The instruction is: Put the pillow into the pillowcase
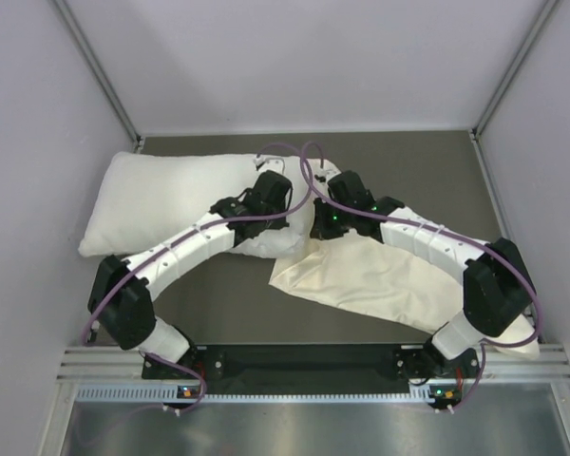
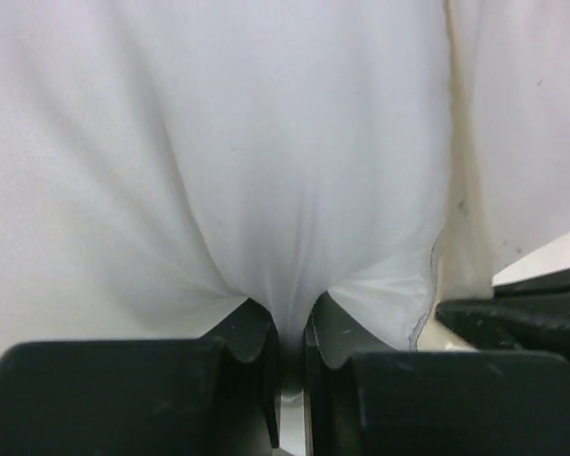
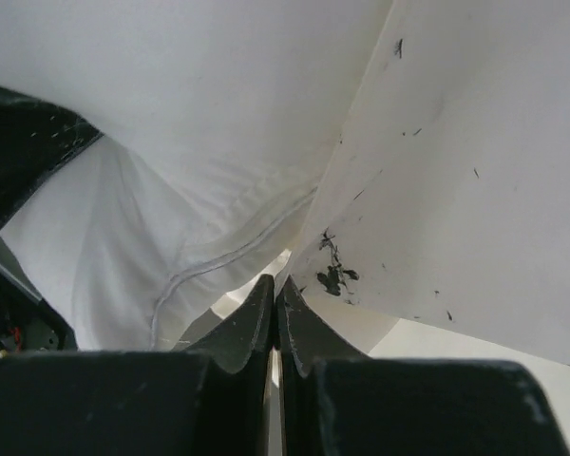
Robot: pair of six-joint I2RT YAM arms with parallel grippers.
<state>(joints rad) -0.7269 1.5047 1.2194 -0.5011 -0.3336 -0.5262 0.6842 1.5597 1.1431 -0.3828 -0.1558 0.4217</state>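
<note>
Pillow (image 1: pixel 161 195) corner pinched in left tool (image 2: pixel 290 312); right tool (image 3: pixel 275 287) clamps pillowcase (image 1: pixel 361 280) edge beside it

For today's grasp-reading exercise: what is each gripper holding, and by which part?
Left gripper pinches a fold of the plump bright white pillow at one end. Right gripper appears shut on the thin cream pillowcase at its edge.

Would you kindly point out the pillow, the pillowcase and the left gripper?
pillow (image 1: pixel 157 195), top external view, its bare left half.
pillowcase (image 1: pixel 370 280), top external view, its flat middle.
left gripper (image 2: pixel 290 315), left wrist view, midway between its fingertips.
</note>
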